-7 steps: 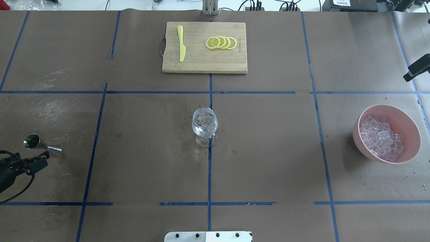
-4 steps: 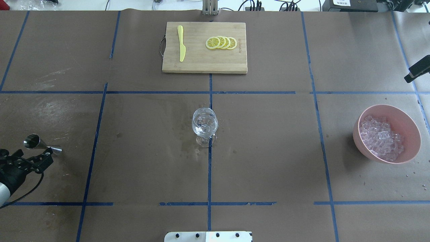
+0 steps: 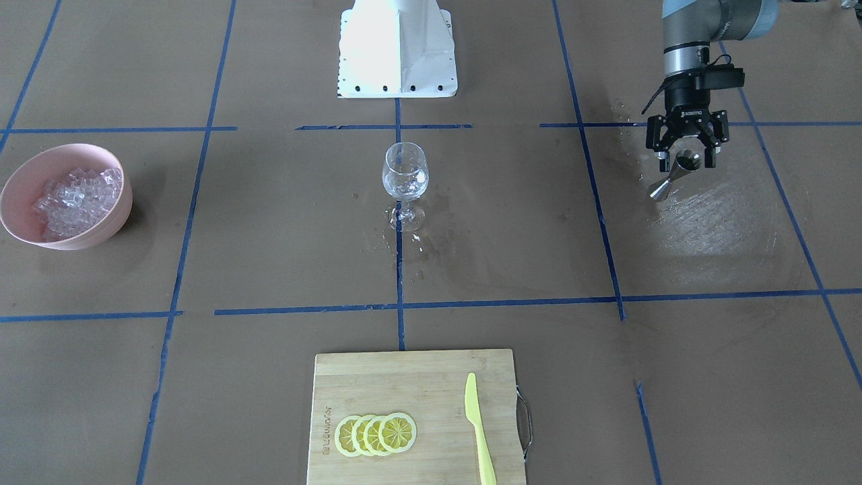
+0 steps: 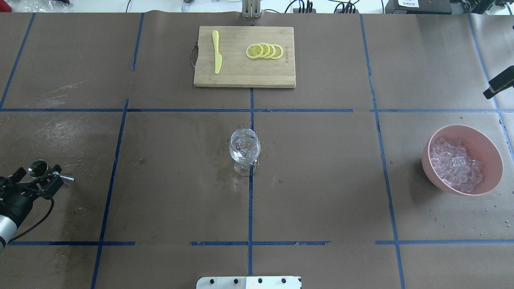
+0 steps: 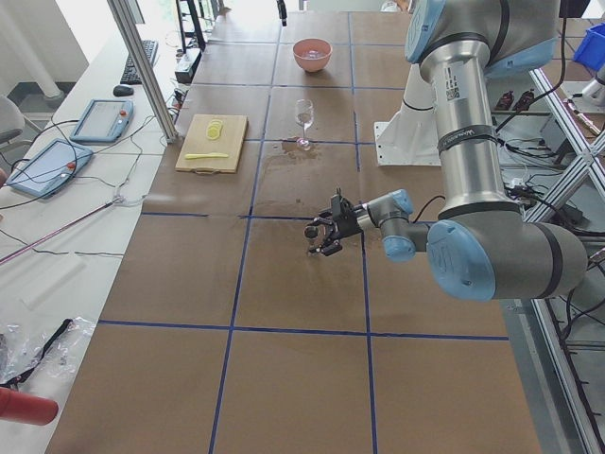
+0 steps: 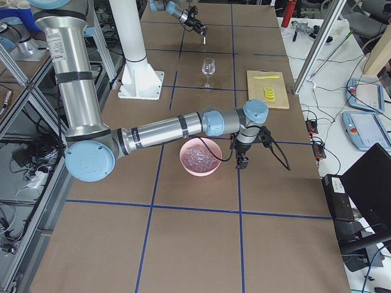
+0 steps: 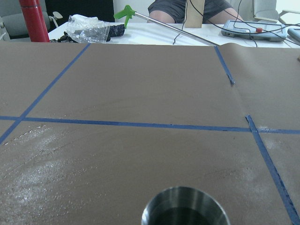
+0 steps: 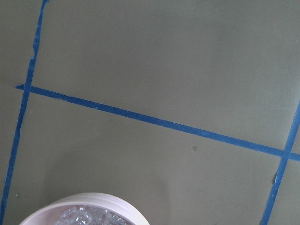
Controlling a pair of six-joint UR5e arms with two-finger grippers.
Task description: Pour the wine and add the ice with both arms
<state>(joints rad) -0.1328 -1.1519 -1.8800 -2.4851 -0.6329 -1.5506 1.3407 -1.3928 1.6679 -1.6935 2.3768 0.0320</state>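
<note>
Jaws of the left gripper [image 3: 686, 160] stand spread around a steel jigger [image 3: 668, 182], well to the robot's left of the wine glass [image 3: 405, 176], seen from the front. Overhead, ice [image 4: 455, 166] fills a pink bowl [image 4: 490, 151] well to the glass's right, near the right gripper [image 4: 497, 85], whose claw I cannot make out. My guess is the pour's pickup is in hand; next, pinch the jigger and carry it level.

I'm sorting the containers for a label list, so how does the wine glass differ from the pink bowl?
The wine glass is clear, tall and stemmed; the pink bowl is opaque, wide and low. The glass holds what looks like a little clear liquid; the bowl holds a heap of ice. The glass stands mid-table, the bowl toward the robot's right. Both stand upright, open-topped.
</note>
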